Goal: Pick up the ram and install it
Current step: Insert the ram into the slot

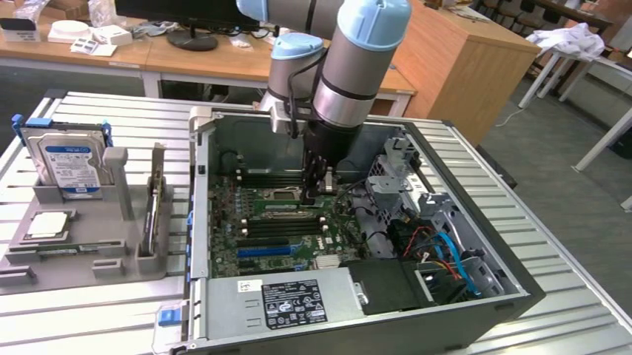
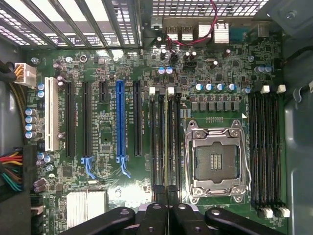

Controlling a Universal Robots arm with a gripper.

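My gripper (image 1: 314, 194) is down inside the open computer case (image 1: 513, 285), just over the motherboard (image 1: 259, 222). In the wrist view the gripper (image 2: 166, 198) is shut on the ram (image 2: 166, 142), seen edge-on as a thin pale-green strip. The ram runs along the black memory slots (image 2: 159, 142) beside the processor socket (image 2: 217, 159). I cannot tell whether it is pressed into a slot or just above one. White slot latches (image 2: 170, 90) show at the strip's far end.
A second bank of memory slots (image 2: 266, 147) lies beyond the socket, and a blue expansion slot (image 2: 120, 122) on the other side. The grey parts holder (image 1: 59, 255) outside the case carries a hard drive (image 1: 71, 164) and a silver processor (image 1: 47, 224). Cables (image 1: 445, 251) crowd the case's right.
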